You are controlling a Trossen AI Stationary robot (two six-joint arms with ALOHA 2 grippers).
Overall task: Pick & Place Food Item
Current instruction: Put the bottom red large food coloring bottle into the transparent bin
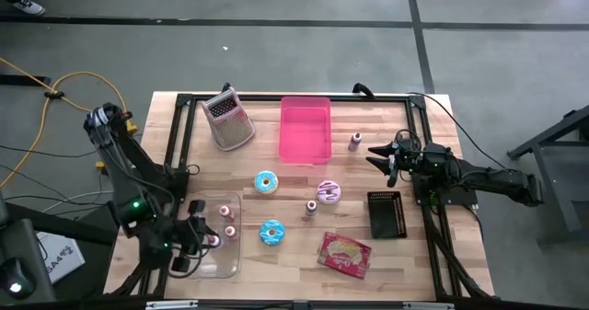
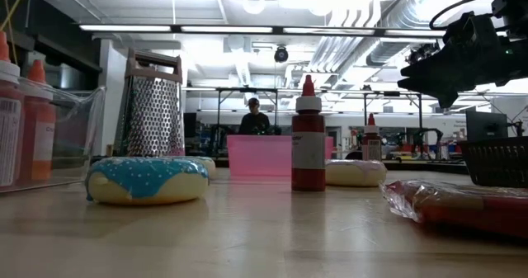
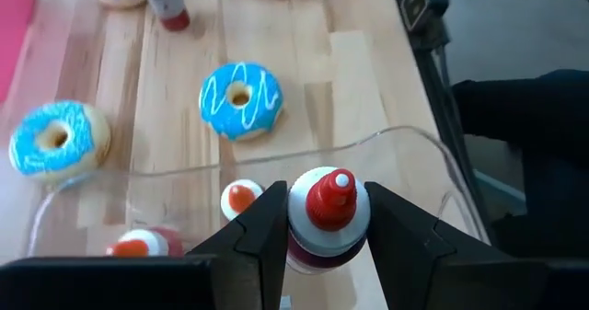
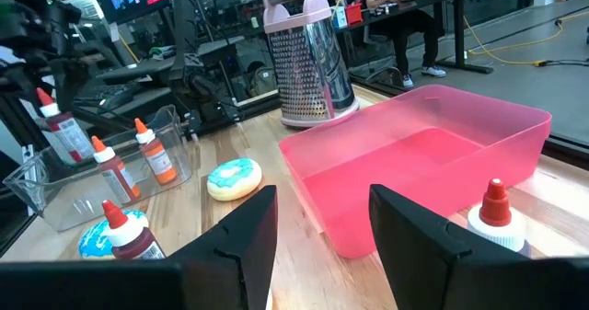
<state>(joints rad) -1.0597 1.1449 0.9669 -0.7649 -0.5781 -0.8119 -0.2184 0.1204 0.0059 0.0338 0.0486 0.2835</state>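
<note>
My left gripper (image 1: 202, 239) is at the table's near left, over a clear plastic container (image 1: 219, 264), and is shut on a sauce bottle with a red cap (image 3: 329, 204). Two more orange-capped bottles (image 3: 241, 198) (image 3: 136, 248) stand in the container. Two blue donuts (image 1: 266, 183) (image 1: 271, 233), a pink-iced donut (image 1: 329, 192) and a wrapped snack (image 1: 345, 253) lie flat on the wood. A pink bin (image 1: 305, 129) stands at the far middle. My right gripper (image 1: 379, 156) waits open at the right, level, above the table. My left gripper pinches the bottle's upper body (image 3: 302, 247), just under the cap, between its two fingers (image 3: 262, 232). The fingers slant down toward the container. The bottle stands cap up over the container; the fingers and its own body hide its base.
A metal grater (image 1: 228, 121) stands at the far left beside the bin. A black mesh basket (image 1: 386, 213) sits at the right. Single bottles (image 1: 354, 142) stand at mid table (image 1: 311, 209) and near the bin. A person sits in the room behind (image 2: 254, 117).
</note>
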